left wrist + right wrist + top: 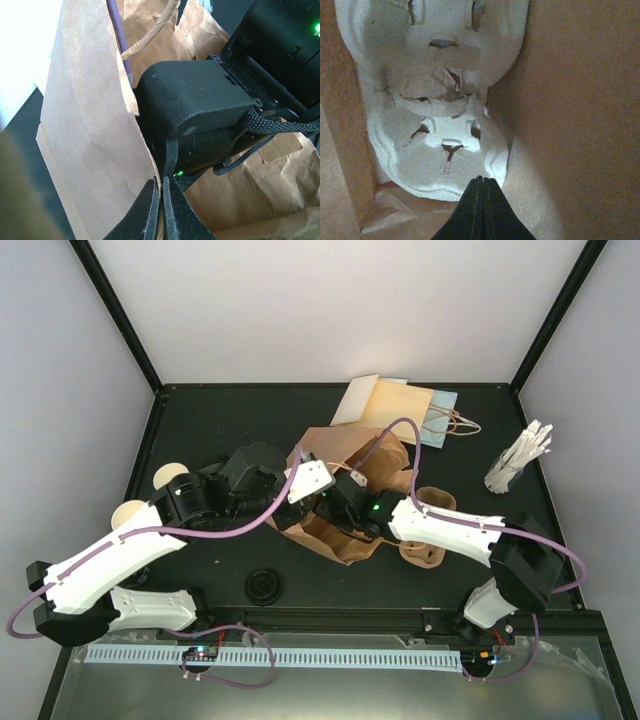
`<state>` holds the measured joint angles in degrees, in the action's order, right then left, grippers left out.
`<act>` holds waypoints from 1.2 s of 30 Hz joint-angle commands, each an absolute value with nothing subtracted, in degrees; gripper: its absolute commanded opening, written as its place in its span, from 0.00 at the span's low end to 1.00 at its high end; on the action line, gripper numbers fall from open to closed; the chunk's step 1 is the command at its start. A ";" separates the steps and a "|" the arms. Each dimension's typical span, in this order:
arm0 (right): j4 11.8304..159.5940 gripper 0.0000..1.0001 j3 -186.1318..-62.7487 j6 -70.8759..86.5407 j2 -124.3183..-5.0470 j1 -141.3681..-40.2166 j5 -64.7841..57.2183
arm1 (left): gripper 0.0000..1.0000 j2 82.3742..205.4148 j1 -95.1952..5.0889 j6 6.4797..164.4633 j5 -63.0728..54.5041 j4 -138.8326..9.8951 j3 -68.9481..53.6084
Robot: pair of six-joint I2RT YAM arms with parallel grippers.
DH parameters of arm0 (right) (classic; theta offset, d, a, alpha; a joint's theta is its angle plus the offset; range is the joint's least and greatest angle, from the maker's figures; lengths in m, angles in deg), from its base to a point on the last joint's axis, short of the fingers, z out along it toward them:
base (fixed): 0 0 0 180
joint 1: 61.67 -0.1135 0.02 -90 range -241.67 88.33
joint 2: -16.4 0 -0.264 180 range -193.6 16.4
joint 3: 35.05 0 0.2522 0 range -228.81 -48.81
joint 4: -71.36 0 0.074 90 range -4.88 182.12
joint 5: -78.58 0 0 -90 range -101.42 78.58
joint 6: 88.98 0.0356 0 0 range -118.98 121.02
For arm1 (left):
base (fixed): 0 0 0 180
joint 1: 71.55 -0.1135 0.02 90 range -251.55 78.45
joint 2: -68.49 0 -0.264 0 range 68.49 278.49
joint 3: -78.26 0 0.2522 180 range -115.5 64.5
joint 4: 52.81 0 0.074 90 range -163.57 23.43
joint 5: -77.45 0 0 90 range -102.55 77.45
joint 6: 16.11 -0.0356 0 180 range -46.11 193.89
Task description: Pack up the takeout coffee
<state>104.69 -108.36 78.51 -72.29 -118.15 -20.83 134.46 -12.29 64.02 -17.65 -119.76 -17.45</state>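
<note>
Two cream-white takeout coffee cups (168,477) (130,512) stand at the table's left, behind my left arm and apart from both grippers. A brown paper bag (345,455) lies open in the middle. My left gripper (161,182) is shut on the bag's paper edge (90,125), holding the mouth up. My right gripper (481,179) is shut and reaches inside the bag. Its tips are at the near rim of a pale moulded-pulp cup carrier (435,150) lying at the bag's bottom. Nothing shows between its fingers.
A black lid (263,585) lies near the front edge. A brown pulp piece (428,530) sits under my right forearm. Flat paper bags (395,405) lie at the back, and a holder of white sticks (515,460) stands at the right. The right arm's black wrist (195,100) fills the bag mouth.
</note>
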 commanded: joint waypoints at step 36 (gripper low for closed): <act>95.34 0.01 -104.15 90.22 -74.74 -127.58 -37.92 | 0.02 131.52 -6.26 56.23 -20.00 -112.10 -12.63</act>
